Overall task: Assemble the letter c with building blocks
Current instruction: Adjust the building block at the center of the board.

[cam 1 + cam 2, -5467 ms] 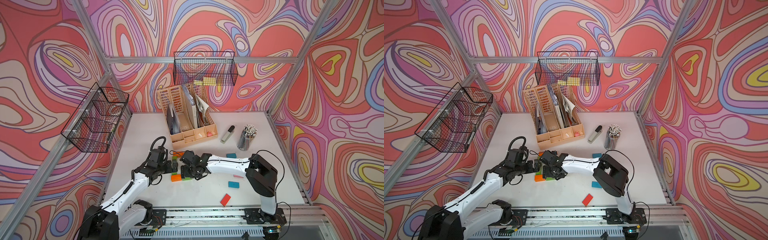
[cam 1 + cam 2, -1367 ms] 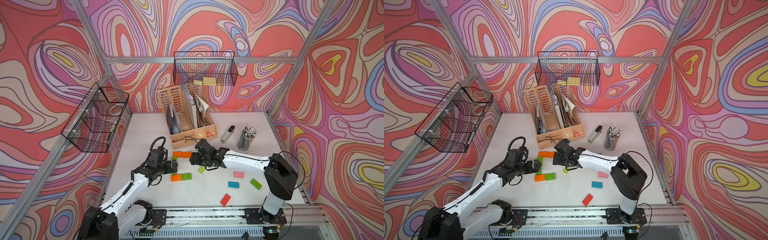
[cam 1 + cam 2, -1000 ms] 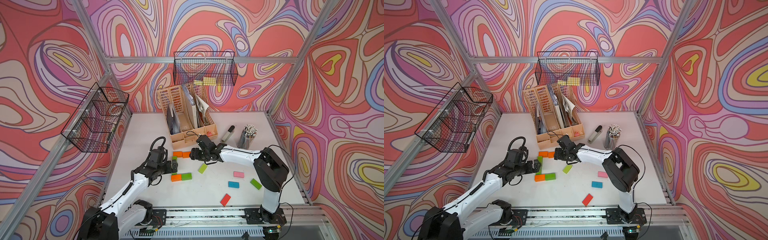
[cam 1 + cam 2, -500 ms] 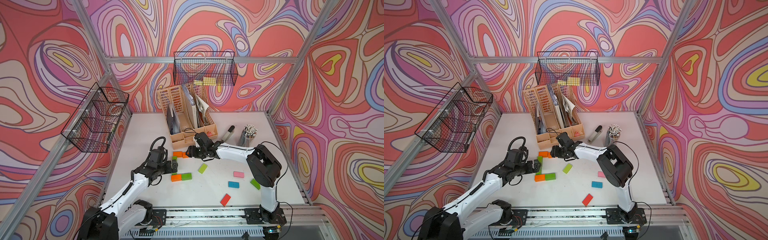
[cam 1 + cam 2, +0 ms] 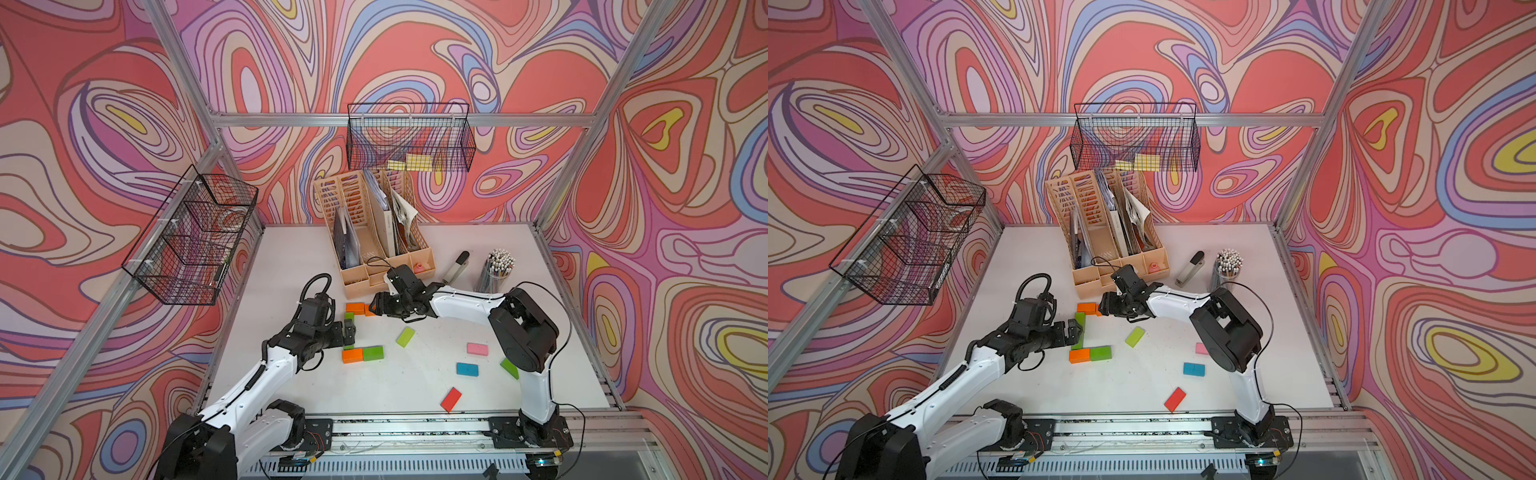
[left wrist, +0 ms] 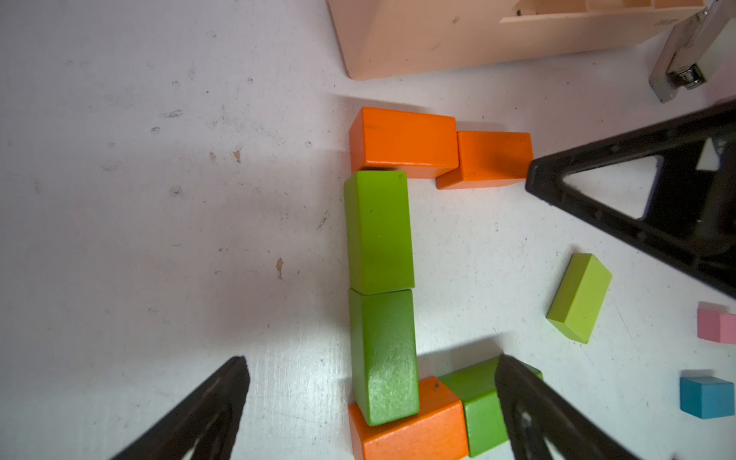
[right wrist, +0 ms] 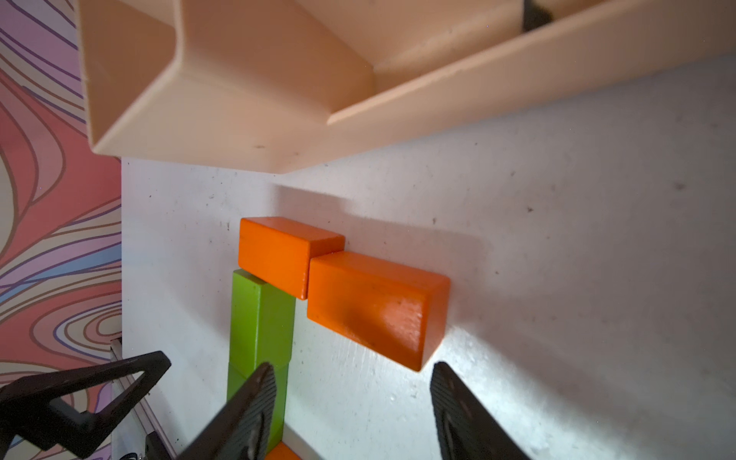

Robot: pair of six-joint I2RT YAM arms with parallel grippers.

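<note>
The building blocks form a C shape at centre left in both top views: two orange blocks (image 5: 355,308) (image 7: 378,306) in the far row, two green blocks (image 6: 378,231) end to end as the spine, and an orange (image 5: 352,355) and a green block (image 5: 372,353) in the near row. My left gripper (image 6: 370,362) is open, straddling the near green spine block (image 6: 384,354). My right gripper (image 7: 352,369) is open with nothing between its fingers, its fingertips at the free end of the right-hand orange block (image 5: 1098,309).
Loose blocks lie to the right: lime (image 5: 405,336), pink (image 5: 477,348), blue (image 5: 467,369), green (image 5: 509,368), red (image 5: 451,399). A beige file organiser (image 5: 357,282) stands just behind the orange row. A stapler (image 5: 456,266) and a pencil cup (image 5: 496,270) are at the back right.
My right gripper has moved toward the back of the table to the end of the orange row, and its jaws have narrowed a little. The left arm has not moved.
</note>
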